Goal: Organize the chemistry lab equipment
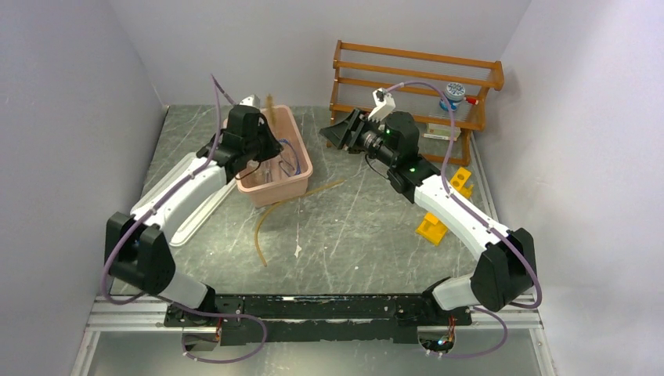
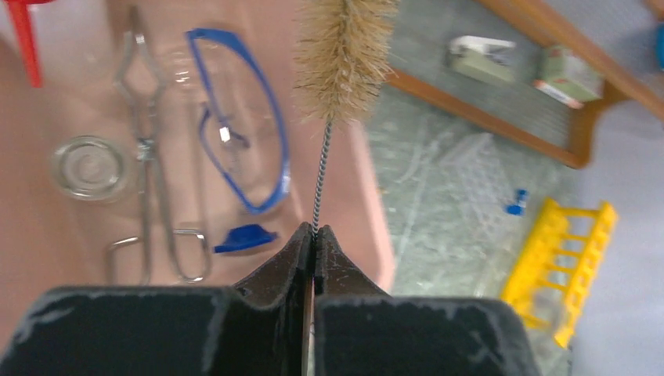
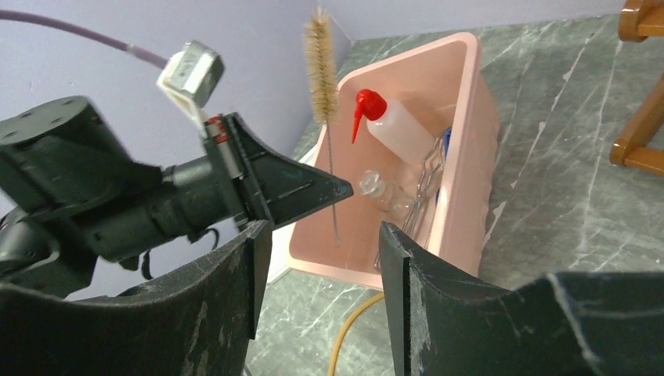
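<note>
Cut off at edge: brush [image 2: 344, 55] top, wash bottle [image 2: 30, 43] body.

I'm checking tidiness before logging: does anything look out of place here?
The amber rubber tubing lies loose and curled on the grey marbled table, beside the pink plastic tub rather than inside it.

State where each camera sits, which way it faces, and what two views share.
Top: fixed above and behind the robot, looking down on the table; left arm and right arm show.
Left wrist: on the left arm, looking down over the bin along the shut left claw gripping the brush.
Right wrist: on the right arm, facing left toward the bin; the open right claw and left claw show.
Both wrist views share brush, bin, tongs.
</note>
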You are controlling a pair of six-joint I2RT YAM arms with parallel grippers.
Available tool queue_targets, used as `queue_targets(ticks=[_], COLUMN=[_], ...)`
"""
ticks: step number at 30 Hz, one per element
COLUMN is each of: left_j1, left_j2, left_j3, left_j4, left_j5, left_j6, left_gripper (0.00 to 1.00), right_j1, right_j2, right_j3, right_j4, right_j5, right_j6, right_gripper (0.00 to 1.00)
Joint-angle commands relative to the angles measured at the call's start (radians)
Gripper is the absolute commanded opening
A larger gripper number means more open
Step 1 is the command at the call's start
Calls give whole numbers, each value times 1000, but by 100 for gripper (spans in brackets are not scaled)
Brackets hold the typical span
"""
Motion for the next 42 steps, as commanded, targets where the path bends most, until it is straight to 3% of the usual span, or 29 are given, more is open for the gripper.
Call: queue_targets(ticks=[1, 9, 13, 22, 31, 37, 42], left_j1=[28, 32, 32, 32, 30, 30, 30], left_j2=[103, 263, 306, 345, 233, 119, -1], left_j3=[81, 130, 117, 123, 201, 224, 147], left_j4=[-164, -222, -213, -203, -220, -193, -95], left_j5=[-101, -157, -105, -90, -65, -50, -24], left_j6=[34, 8, -11, -24, 35, 98, 165], left_gripper=[5, 5, 6, 32, 54, 58, 59], right_j1=[-16, -30, -36, -36, -9, 10, 46], right_j2=[4, 50, 72, 126, 209, 334, 483], right_j3=[5, 36, 43, 46, 72, 144, 272], right_j4=[-15, -38, -49, -90, -237, -358, -516], right_j5=[28, 37, 46, 90, 276, 366, 487], right_j6=[-7, -23, -20, -41, -119, -70, -16], right_gripper=[56, 56, 56, 56, 57, 57, 56])
